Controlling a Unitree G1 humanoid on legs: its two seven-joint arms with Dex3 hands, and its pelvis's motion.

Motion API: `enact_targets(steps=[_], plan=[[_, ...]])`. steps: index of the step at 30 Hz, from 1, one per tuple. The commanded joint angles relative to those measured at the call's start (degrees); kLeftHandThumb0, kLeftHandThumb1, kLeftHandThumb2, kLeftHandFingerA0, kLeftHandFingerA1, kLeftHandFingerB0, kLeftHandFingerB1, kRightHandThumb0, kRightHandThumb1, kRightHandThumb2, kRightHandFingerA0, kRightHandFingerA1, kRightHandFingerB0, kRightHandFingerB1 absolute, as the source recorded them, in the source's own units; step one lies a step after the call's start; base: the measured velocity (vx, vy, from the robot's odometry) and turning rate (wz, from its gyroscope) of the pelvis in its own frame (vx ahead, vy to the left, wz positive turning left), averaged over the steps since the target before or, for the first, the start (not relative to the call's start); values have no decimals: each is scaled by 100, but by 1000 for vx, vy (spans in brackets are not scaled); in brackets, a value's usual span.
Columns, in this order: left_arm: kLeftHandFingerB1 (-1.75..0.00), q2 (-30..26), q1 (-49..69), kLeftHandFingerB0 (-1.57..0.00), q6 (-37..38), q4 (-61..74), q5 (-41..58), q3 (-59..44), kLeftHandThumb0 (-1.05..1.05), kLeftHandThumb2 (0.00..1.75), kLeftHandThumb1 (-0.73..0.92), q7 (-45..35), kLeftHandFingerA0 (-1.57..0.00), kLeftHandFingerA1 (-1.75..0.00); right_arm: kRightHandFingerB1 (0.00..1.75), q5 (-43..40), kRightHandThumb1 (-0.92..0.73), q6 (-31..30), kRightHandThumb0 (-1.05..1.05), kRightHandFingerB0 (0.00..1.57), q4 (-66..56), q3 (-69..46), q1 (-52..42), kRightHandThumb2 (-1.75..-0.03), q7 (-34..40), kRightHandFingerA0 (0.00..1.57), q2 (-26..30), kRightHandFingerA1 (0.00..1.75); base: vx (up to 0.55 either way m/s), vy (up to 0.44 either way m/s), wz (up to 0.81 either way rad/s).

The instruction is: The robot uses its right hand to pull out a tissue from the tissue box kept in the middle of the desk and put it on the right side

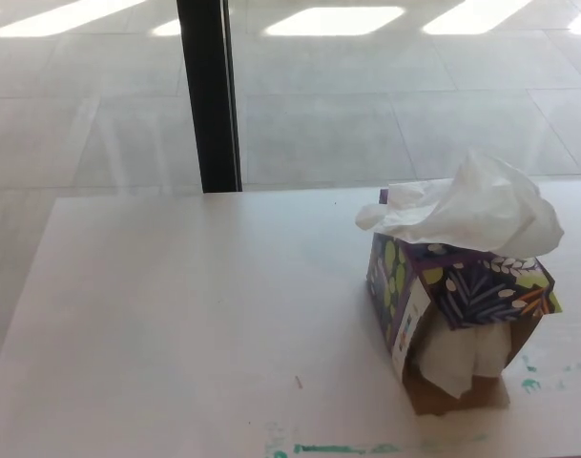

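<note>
A purple tissue box [462, 291] with a leaf pattern stands on the white desk [195, 315], right of the picture's middle. A crumpled white tissue [471, 210] billows out of its top. The box's near end is torn open, and more white tissue [462, 358] hangs out there. Neither of my hands shows in the head view.
A black post [210, 95] rises behind the desk's far edge, with a pale tiled floor [385, 105] beyond it. Green marks [333, 447] stain the desk near its front edge and to the right of the box.
</note>
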State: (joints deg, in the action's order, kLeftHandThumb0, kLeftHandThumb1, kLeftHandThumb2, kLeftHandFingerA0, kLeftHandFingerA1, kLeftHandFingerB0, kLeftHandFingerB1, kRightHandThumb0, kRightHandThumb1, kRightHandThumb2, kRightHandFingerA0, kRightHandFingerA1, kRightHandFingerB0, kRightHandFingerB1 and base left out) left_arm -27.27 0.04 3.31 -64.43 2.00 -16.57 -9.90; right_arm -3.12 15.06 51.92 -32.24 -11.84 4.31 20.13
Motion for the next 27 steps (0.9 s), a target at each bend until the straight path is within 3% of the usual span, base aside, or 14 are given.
enact_targets(steps=[1,4,5,7,8,12,13,15,17,18,19,25,26,27], plan=[[-97,-248,52,-52,117,-224,356,-302,-90,102,88,-417,-79,-110,70,-552,-64,716,-61,80,-267,-546,98,-60,243,99,288,105,0,0,0],[-96,-240,165,-52,221,-280,297,-291,-89,102,90,-426,-79,-109,62,-1027,-61,-2,-71,65,-1431,-845,305,-58,-134,79,376,105,0,0,0],[-99,-224,194,-55,282,-268,314,-315,-88,103,88,-419,-81,-110,65,-889,-54,-376,-79,49,-2315,-664,285,-100,-311,75,611,94,0,0,0],[-100,-230,188,-55,267,-298,339,-346,-89,102,88,-427,-79,-110,56,-894,-69,-737,-79,43,-2992,-596,232,-61,-413,77,689,96,0,0,0],[-100,-237,179,-56,271,-313,325,-339,-89,102,89,-410,-81,-110,59,-1042,-56,-1177,-82,35,-3837,-480,411,-97,-561,72,885,85,0,0,0],[-99,-224,177,-55,240,-314,350,-364,-88,102,89,-396,-79,-110,40,-640,-75,-2389,-77,32,-5434,170,1382,-63,-526,60,1432,71,0,0,0],[-98,-228,194,-54,227,-271,343,-354,-86,102,90,-400,-79,-109,47,-581,-60,-2607,-72,23,-5677,332,1605,-97,-550,55,1487,71,0,0,0],[-97,-230,229,-54,284,-313,342,-359,-87,102,91,-420,-81,-109,33,-501,-72,-2755,-67,22,-5823,730,2161,-63,-763,45,1555,53,0,0,0],[-98,-230,228,-54,278,-316,342,-356,-88,102,91,-432,-81,-110,43,-464,-61,-3253,-68,15,-6089,960,2408,-92,-843,40,1631,58,0,0,0],[-99,-215,216,-56,344,-364,324,-343,-91,101,90,-430,-82,-110,31,-328,-75,-3198,-66,20,-6167,1339,2768,-62,-1098,46,1627,56,0,0,0],[-100,-206,212,-56,336,-372,355,-371,-92,101,90,-441,-81,-111,43,-226,-61,-3322,-82,15,-6247,1533,2932,-95,-1160,42,1596,64,0,0,0],[-101,-181,222,-56,320,-346,406,-411,-90,102,90,-478,-80,-112,37,79,-62,-3476,-97,11,-6345,2359,3529,-96,-1670,37,1579,60,0,0,0],[-100,-187,212,-56,315,-367,385,-397,-91,101,90,-460,-80,-110,27,310,-71,-3358,-77,10,-6458,2713,3622,-63,-1942,22,1604,55,0,0,0],[-99,-190,204,-56,294,-367,369,-384,-91,101,90,-434,-80,-110,35,496,-55,-3337,-78,5,-6603,3007,3693,-94,-2134,14,1641,57,0,0,0]])
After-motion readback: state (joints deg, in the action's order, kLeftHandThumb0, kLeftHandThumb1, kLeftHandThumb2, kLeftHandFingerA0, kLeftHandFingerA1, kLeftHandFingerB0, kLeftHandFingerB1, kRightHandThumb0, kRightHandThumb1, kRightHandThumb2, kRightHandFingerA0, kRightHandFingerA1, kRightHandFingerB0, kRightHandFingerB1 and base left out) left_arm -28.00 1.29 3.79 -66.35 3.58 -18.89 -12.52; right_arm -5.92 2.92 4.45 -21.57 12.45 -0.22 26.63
